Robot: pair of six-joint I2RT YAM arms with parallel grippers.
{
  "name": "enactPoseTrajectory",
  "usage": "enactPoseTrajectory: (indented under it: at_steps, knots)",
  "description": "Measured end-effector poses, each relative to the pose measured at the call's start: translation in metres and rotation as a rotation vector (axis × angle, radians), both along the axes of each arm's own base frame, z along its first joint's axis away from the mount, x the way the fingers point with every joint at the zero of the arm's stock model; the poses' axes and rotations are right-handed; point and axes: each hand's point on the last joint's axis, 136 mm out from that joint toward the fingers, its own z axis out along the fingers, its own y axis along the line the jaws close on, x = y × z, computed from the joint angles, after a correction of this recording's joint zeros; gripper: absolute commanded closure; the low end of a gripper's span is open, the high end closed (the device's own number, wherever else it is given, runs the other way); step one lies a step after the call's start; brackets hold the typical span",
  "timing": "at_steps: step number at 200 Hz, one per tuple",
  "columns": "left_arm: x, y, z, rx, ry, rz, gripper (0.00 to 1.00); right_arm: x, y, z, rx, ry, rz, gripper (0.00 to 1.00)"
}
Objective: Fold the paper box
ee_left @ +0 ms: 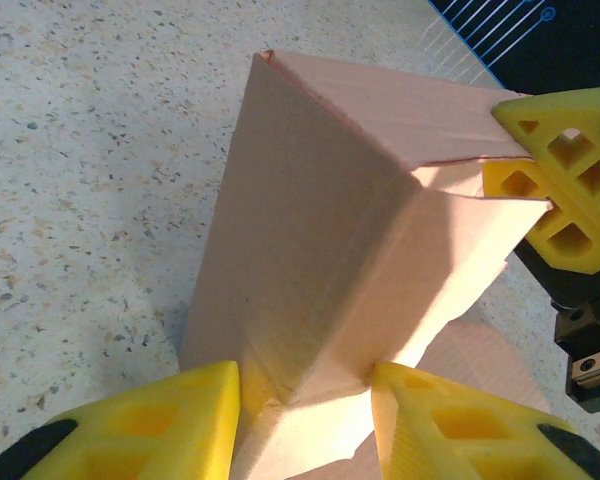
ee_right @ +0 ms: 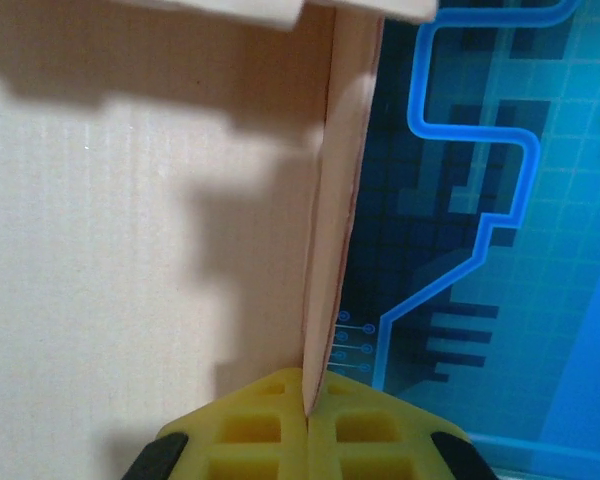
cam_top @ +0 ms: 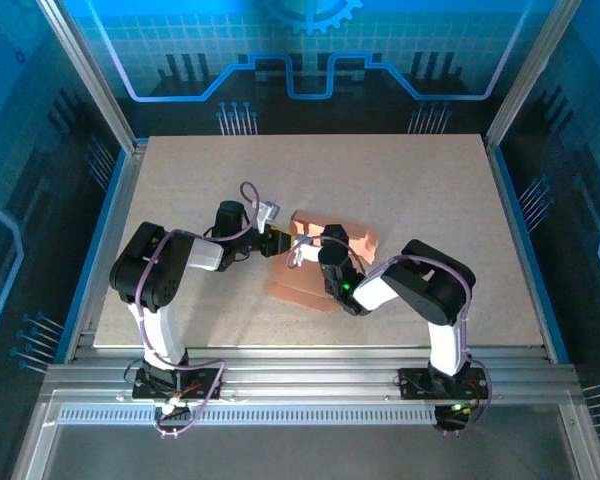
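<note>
Walls (cam_top: 310,60): blue panels with circuit-style lines close in the cell on the far side and both flanks.
Table (cam_top: 410,200): pale speckled top, bare apart from the box and the arms.
Box (cam_top: 300,295): salmon-orange cardboard near the table's middle, between the two grippers. It is partly folded, with panels standing up and meeting in a sharp ridge. A flat part lies on the table toward the near edge.
Left gripper (cam_top: 277,243): reaches in from the left. Its yellow fingers (ee_left: 170,430) straddle the low end of the ridge, not yet pinching it.
Right gripper (ee_right: 308,385): reaches in from the right. Jaws are clenched on a thin upright panel of the box, seen edge-on from its wrist.
</note>
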Motion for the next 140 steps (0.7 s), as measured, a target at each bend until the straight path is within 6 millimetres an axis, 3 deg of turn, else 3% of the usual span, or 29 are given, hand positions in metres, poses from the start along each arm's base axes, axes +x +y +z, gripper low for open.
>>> enactPoseTrajectory:
  at_steps: [48,140]
  knots:
    - [0.0,-0.002,-0.004,0.025,-0.022,0.026,0.61,-0.003,0.004,0.002,-0.032,-0.045,0.008,1.0]
    - [-0.002,0.005,-0.026,0.104,-0.036,0.116,0.62,-0.027,0.017,0.005,-0.031,-0.061,0.044,1.0]
